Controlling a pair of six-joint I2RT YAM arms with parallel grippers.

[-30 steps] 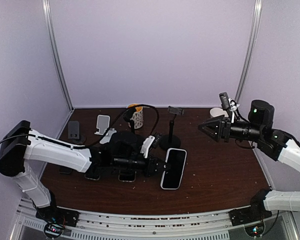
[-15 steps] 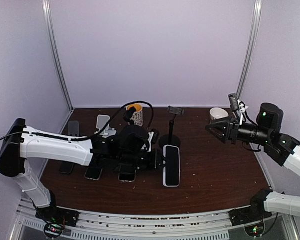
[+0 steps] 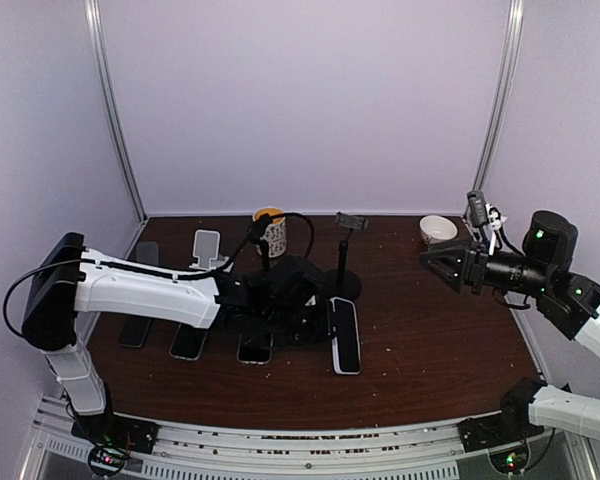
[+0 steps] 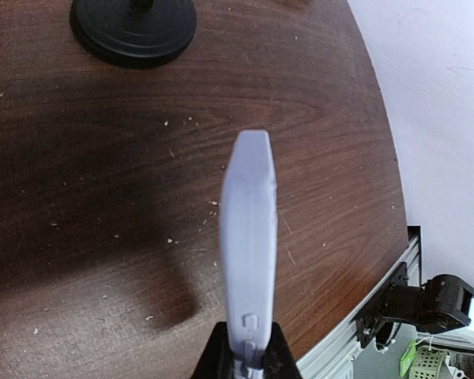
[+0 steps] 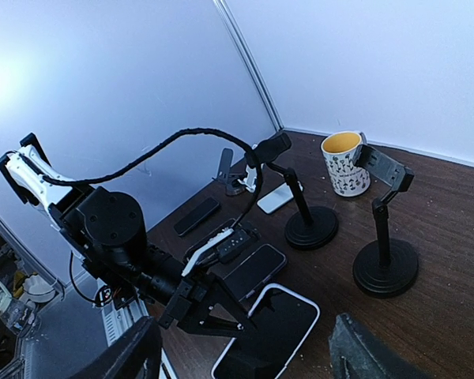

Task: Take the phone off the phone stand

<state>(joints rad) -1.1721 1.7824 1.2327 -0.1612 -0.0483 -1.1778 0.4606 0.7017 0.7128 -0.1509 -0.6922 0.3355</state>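
Note:
A white-rimmed phone [image 3: 344, 336] with a black screen hangs low over the table, turned onto its long edge, with my left gripper [image 3: 323, 326] shut on its near end. The left wrist view shows the phone [image 4: 249, 253] edge-on, clamped between the black fingers [image 4: 213, 362]. Just behind it stands the black phone stand [image 3: 344, 256] with an empty clamp head; its round base [image 4: 133, 28] is apart from the phone. My right gripper [image 3: 438, 262] hovers open at the right, holding nothing. From the right wrist I see the phone [image 5: 272, 332] and the stand [image 5: 383, 237].
Several dark phones [image 3: 190, 345] lie flat at front left. A second black stand [image 5: 300, 205], a white stand [image 3: 207, 248] and a patterned mug [image 3: 272, 232] are at the back. A white bowl [image 3: 438, 230] sits back right. The left arm's cable [image 5: 182, 142] loops over the middle.
My left gripper has drawn the phone leftward and rolled it from screen-up onto its edge. The right arm has pulled back to the right, still open.

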